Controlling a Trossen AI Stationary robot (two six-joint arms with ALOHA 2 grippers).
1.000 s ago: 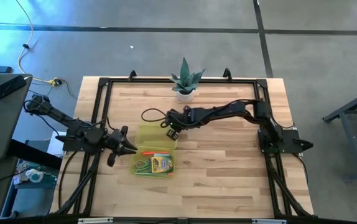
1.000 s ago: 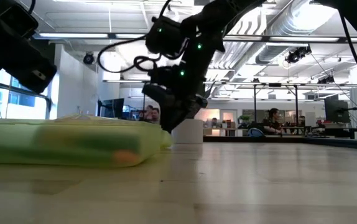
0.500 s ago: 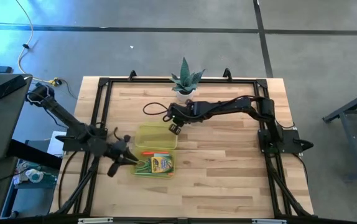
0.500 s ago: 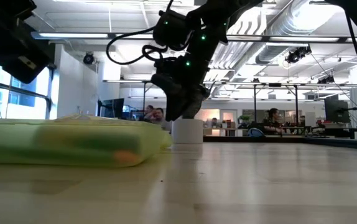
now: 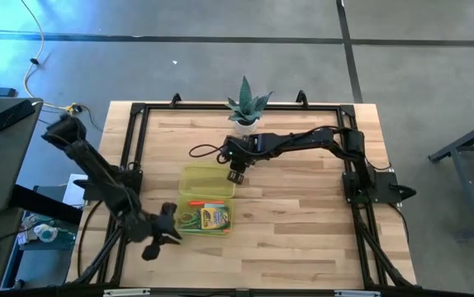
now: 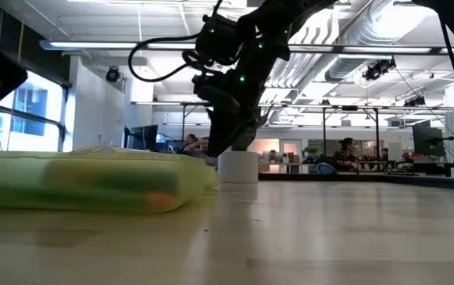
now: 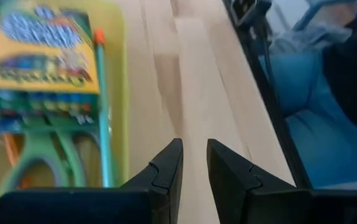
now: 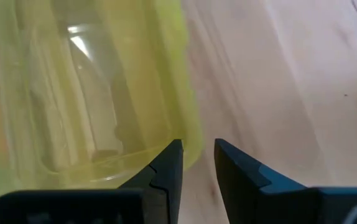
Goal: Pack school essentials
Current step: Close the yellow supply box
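A translucent yellow-green case lies open on the wooden table. Its bare half (image 5: 206, 181) (image 8: 91, 87) is on the far side. Its near half (image 5: 204, 218) holds a yellow-green crayon box (image 5: 214, 218) (image 7: 38, 46), green-handled scissors (image 5: 189, 221) (image 7: 41, 155) and a red-orange marker (image 5: 206, 202). My left gripper (image 5: 173, 224) (image 7: 194, 146) hovers over bare wood just left of the near half, its fingers a narrow gap apart with nothing between them. My right gripper (image 5: 235, 176) (image 8: 197, 146) (image 6: 215, 154) hangs slanting down above the bare half's right far corner, also narrowly open and holding nothing.
A spiky green plant (image 5: 245, 106) in a white pot (image 6: 239, 168) stands at the table's far edge, just behind my right gripper. A black cable loop (image 5: 200, 151) hangs from the right arm. Black frame rails (image 5: 134, 148) line the table's sides. The wood to the right of the case is bare.
My left gripper has swung toward the table's near edge along the case's left side and turned as it went. My right gripper has risen a little off the bare half's corner and rolled slightly. The case and its contents have stayed put.
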